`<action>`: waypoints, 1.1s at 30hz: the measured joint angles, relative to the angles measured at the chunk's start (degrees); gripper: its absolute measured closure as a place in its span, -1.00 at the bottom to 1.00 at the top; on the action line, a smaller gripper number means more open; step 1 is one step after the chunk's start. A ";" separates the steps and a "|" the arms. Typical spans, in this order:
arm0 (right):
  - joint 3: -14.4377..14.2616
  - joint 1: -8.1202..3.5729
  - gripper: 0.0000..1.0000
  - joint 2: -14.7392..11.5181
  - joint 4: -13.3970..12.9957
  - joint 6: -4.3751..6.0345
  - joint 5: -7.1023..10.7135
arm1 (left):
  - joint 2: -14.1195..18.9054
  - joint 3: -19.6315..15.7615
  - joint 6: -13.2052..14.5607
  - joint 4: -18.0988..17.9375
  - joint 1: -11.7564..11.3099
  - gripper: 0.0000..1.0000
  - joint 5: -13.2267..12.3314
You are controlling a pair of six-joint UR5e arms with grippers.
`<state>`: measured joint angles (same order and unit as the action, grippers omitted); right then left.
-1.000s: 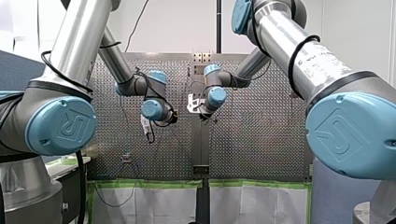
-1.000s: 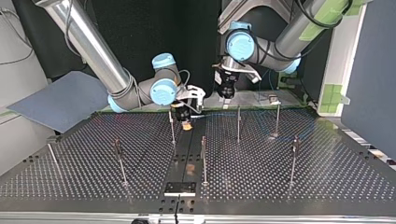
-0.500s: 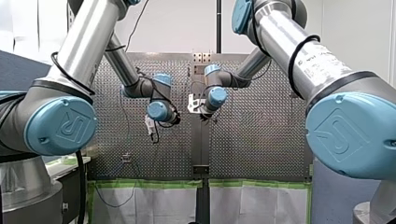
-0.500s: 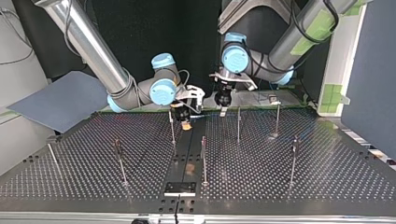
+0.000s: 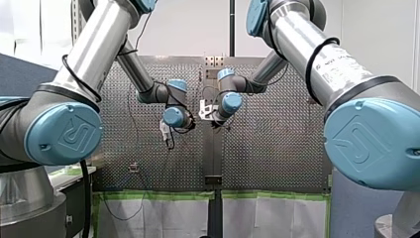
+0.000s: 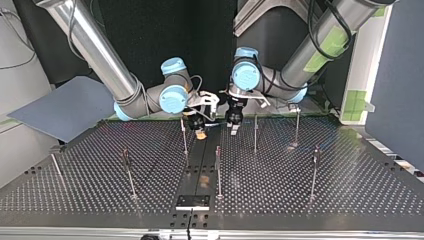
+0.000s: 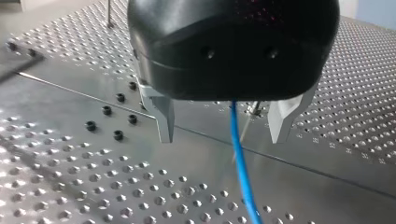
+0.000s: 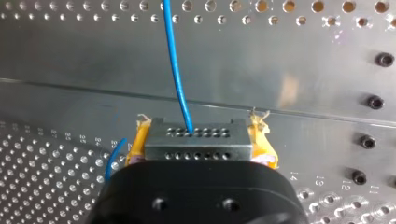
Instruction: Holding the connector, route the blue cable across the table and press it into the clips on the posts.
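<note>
Pinched between the right gripper's (image 8: 200, 150) yellow pads (image 8: 262, 142): the grey connector (image 8: 198, 134), blue cable (image 8: 173, 60) leaving its face ahead. Spread apart around that cable, clear of it: the left gripper's (image 7: 222, 137) metal fingers (image 7: 163, 116). Looks light, limp and likely slippery, so best held at the rigid connector. Upper centre of the top view: both wrists bent downward, low over the table (image 6: 325, 200) near the far posts (image 6: 255, 131).

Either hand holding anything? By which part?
Right hand clamps the grey perforated metal connector by its side faces. Left hand is open, blue cable passing loose between its fingers.
</note>
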<state>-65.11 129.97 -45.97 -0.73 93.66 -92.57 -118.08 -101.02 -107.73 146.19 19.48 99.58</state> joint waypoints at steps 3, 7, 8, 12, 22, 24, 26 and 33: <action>0.00 -0.04 1.00 -0.01 -0.04 -0.01 0.07 | -1.67 1.64 0.00 0.19 0.11 -0.98 0.37; 0.00 -0.12 1.00 -0.01 -0.06 0.00 0.11 | -4.30 4.13 -0.07 0.55 -0.05 -0.98 1.19; 0.00 -0.12 1.00 -0.02 -0.07 0.00 0.12 | -4.75 4.51 -0.08 0.60 -0.10 -0.98 1.33; 0.01 -0.34 1.00 -0.02 -0.10 0.01 0.13 | -5.67 5.32 -0.09 0.61 -0.18 -0.98 1.74; 0.02 -1.01 1.00 -0.01 -0.19 -0.03 0.13 | -5.85 5.49 0.70 0.61 -0.10 -0.73 3.68; 0.02 -1.01 1.00 -0.01 -0.19 -0.02 0.13 | -5.84 5.50 1.06 0.58 -0.07 -0.29 4.14; 0.02 -1.02 1.00 -0.01 -0.21 -0.02 0.13 | -5.84 5.51 1.39 0.46 -0.01 -0.02 4.46; 0.03 -1.03 1.00 -0.02 -0.21 -0.07 0.14 | -5.80 5.95 2.17 0.17 0.40 0.95 4.82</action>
<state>-65.09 128.95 -45.99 -0.94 93.59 -92.43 -123.88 -95.07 -105.57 146.36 19.88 104.40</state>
